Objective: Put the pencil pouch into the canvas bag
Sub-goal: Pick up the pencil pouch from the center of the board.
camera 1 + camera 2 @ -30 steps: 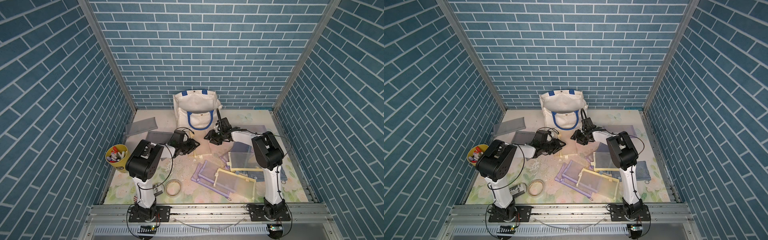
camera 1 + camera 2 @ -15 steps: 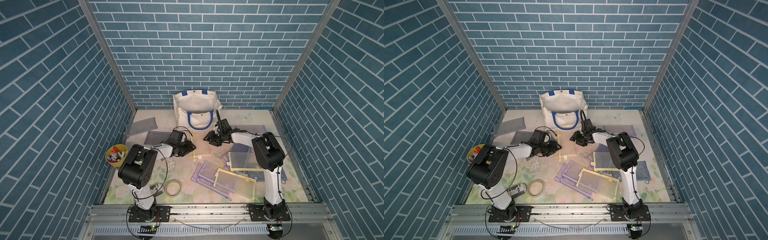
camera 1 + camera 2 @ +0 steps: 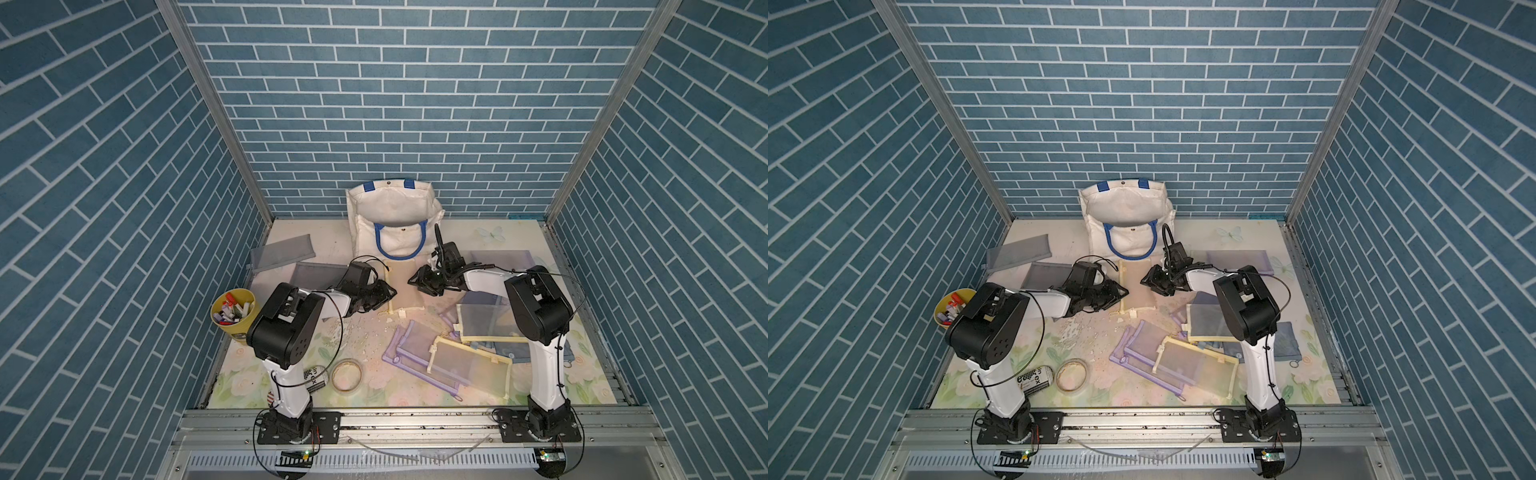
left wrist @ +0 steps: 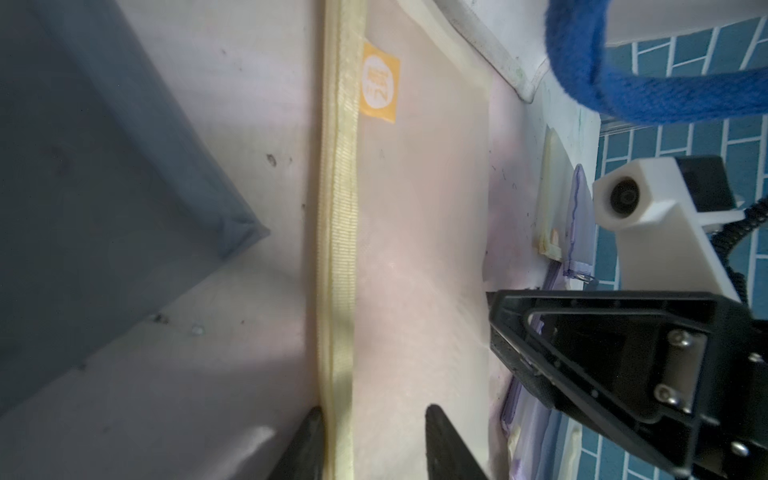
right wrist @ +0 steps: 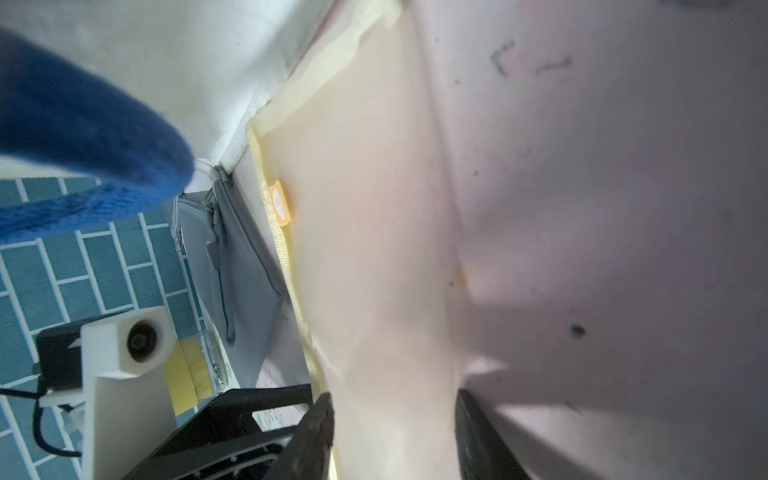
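Note:
The pencil pouch (image 3: 402, 286) (image 3: 1136, 286) is cream, see-through, with a yellow zipper edge and an orange tag. It lies flat on the table just in front of the canvas bag (image 3: 392, 216) (image 3: 1125, 210), which stands open with its blue handle (image 4: 623, 95) (image 5: 83, 137) hanging down. My left gripper (image 3: 388, 293) (image 4: 374, 436) is low at the pouch's left side, open, its fingers astride the zipper edge (image 4: 336, 249). My right gripper (image 3: 414, 281) (image 5: 395, 432) faces it from the pouch's right side, open, with pouch fabric (image 5: 374, 270) between its fingers.
A yellow cup of markers (image 3: 232, 309) stands at the left edge. Grey pouches (image 3: 282, 257) (image 3: 320, 276) lie behind my left arm. Purple and yellow mesh pouches (image 3: 449, 353) are piled at the front right. A tape roll (image 3: 347, 374) and a can (image 3: 313, 376) lie near the left base.
My left gripper has slid right onto the pouch's zipper edge. My right gripper has shifted slightly toward the front over the pouch. Both pairs of fingers stand closer together than before.

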{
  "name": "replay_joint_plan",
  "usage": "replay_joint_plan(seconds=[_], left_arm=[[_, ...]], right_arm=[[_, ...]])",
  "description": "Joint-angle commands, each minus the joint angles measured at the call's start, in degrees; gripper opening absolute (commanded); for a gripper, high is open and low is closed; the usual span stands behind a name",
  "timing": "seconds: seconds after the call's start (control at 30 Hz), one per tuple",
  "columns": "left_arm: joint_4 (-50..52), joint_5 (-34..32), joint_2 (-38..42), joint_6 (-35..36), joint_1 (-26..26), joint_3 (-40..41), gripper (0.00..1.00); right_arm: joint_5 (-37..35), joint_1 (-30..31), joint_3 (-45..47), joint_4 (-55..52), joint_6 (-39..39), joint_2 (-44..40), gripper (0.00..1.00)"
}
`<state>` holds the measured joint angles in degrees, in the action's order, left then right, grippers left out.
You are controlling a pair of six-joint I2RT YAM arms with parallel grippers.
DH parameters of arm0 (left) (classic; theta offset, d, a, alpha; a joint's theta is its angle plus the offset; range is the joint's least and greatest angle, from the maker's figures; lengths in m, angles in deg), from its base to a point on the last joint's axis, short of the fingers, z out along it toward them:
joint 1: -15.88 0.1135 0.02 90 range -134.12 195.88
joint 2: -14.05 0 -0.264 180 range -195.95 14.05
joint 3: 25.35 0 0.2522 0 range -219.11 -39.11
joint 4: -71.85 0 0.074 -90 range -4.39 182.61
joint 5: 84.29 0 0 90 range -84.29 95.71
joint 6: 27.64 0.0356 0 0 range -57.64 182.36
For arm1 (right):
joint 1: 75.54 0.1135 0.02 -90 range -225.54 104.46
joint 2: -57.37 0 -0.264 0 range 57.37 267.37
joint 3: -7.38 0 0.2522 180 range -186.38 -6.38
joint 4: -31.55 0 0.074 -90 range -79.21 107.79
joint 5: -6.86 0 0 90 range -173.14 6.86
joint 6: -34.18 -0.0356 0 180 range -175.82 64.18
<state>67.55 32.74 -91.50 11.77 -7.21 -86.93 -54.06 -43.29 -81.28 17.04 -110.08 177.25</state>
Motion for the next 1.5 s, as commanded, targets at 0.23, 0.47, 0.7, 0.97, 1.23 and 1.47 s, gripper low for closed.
replay_joint_plan(seconds=[0.23,0.47,0.7,0.97,1.23,1.47], left_arm=[[-5.3,0.6,2.4,-2.9,-0.9,3.0,0.09],[-0.9,1.7,8.6,-0.3,-0.8,3.4,0.12],[12.5,5.6,18.9,8.9,0.2,-0.6,0.84],[15.8,12.3,30.0,9.6,5.9,-3.4,0.99],[19.7,14.1,33.7,10.1,6.2,-5.9,0.99],[17.8,13.0,34.5,8.5,6.2,-5.6,0.93]], right_arm=[[-0.3,1.1,5.9,-1.9,-1.5,-4.0,0.12],[0.4,1.2,7.5,-1.4,0.4,-7.7,0.0],[3.1,1.3,12.1,1.9,5.1,-18.0,0.0],[10.7,1.9,14.3,6.5,8.4,-27.3,0.0],[15.4,2.3,11.5,12.2,7.9,-27.8,0.0],[16.6,2.8,11.0,24.2,1.0,-24.7,0.0]])
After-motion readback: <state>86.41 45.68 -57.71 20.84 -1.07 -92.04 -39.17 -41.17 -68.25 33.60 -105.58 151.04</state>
